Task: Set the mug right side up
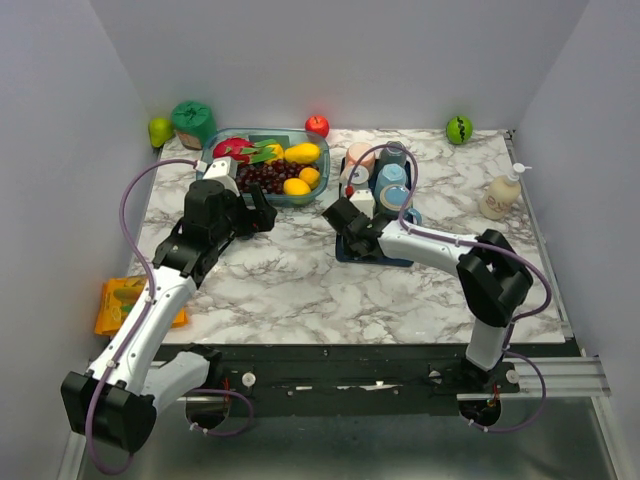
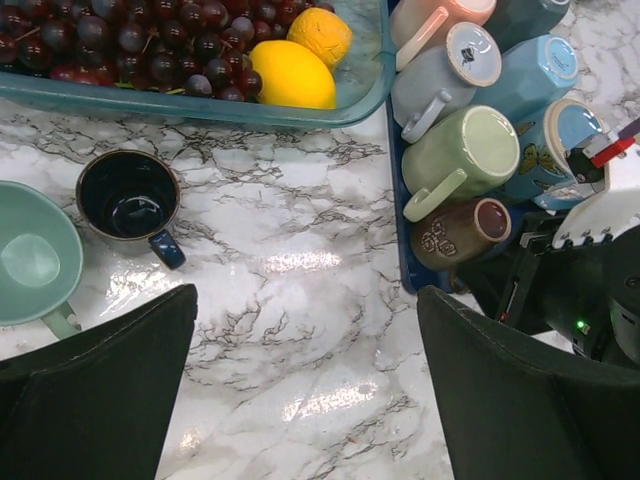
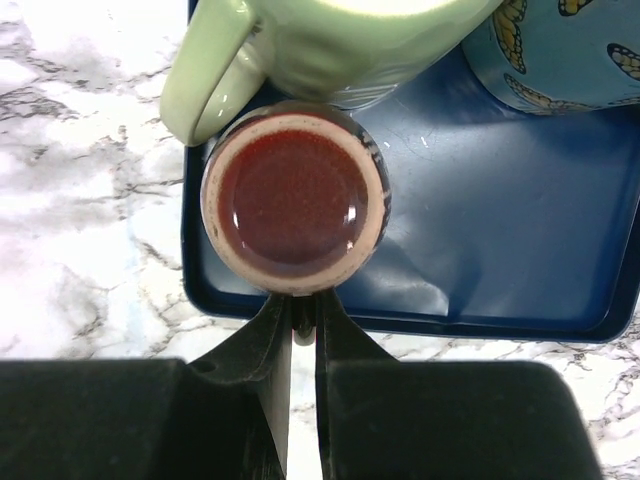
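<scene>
Brown mug (image 3: 295,195) stands base-up on the blue tray (image 3: 520,200) in the right wrist view, straight ahead of the right gripper (image 3: 303,312), which is pinched on its near side, apparently the handle. In the left wrist view it sits off to the right of the left gripper (image 2: 305,300), whose fingers are spread apart. From above, the right arm is plainly nearer.

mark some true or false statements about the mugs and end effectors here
1. The upside-down brown ceramic mug stands on the dark blue plastic tray. True.
2. The left end effector grips the small dark blue mug. False: the left end effector is open, holding nothing.
3. The small dark blue mug sits mouth up on the marble table. True.
4. The yellow lemon lies on the tray. False: the yellow lemon is in the clear plastic tub with dark grapes.
</scene>
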`<move>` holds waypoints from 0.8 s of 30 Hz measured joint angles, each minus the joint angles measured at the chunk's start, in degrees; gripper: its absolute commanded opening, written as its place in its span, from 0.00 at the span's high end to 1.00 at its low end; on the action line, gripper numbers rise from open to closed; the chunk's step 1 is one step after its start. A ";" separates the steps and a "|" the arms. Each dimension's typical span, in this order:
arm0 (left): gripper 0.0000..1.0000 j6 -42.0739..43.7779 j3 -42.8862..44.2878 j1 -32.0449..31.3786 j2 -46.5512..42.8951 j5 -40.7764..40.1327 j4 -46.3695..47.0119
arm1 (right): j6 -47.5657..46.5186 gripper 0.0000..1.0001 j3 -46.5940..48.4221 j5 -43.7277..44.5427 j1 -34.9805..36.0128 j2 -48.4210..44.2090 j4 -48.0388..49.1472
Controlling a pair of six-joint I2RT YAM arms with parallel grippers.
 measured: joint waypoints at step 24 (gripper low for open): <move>0.01 -2.91 -2.89 0.00 -3.21 16.55 7.72 | 0.94 1.00 -0.50 -14.99 -0.24 -19.04 1.99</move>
